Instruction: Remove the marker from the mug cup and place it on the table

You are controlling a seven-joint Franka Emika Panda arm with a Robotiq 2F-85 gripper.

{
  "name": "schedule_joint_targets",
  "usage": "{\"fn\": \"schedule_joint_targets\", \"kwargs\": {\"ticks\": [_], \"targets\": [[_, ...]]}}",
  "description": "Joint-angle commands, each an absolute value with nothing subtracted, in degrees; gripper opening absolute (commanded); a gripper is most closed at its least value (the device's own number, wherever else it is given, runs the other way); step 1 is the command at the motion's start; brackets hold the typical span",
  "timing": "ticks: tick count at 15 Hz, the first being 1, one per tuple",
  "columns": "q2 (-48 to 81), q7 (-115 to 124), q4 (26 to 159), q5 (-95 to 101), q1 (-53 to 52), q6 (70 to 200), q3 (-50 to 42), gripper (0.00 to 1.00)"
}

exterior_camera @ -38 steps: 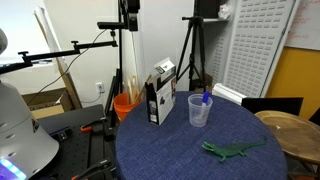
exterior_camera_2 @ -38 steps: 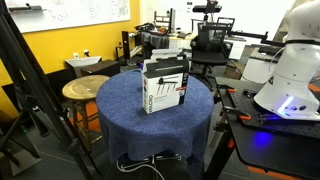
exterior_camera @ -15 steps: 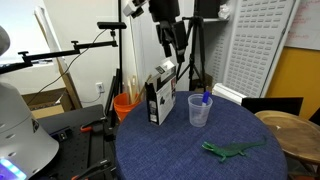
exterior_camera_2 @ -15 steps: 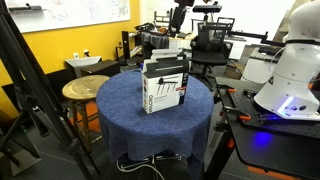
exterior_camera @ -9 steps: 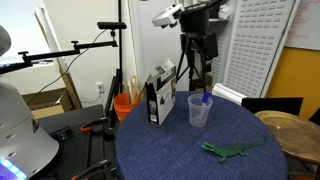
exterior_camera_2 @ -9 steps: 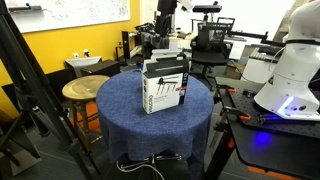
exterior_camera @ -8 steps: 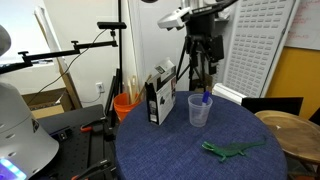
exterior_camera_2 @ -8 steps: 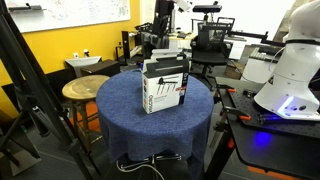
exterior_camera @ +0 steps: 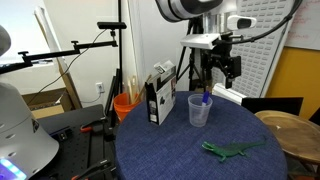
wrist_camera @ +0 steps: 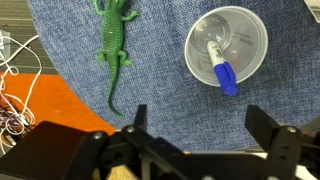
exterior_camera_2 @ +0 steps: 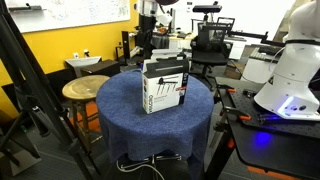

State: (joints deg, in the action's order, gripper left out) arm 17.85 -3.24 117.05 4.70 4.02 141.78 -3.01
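In the wrist view a green toy lizard [wrist_camera: 112, 45] lies at the left on the blue table [wrist_camera: 160, 85]. To its right stands the clear cup [wrist_camera: 245, 32], with the marker [wrist_camera: 222, 72] leaning inside, blue cap at the rim. The gripper [wrist_camera: 198, 122] hangs above the table, jaws spread wide apart, holding nothing.

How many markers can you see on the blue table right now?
1. The marker leans inside the clear cup, which stands on the blue table. The box beside the cup could hide another from these views.
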Motion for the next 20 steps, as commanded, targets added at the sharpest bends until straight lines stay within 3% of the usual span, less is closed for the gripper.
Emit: {"fn": "schedule_joint_targets", "kwargs": {"ticks": [1,20], "targets": [[22.6,-4.8,111.6,4.1,3.7,140.3,-2.1,1.0],[25.0,-4.8,112.8,3.0,2.9,139.7,0.3,1.0]]}}
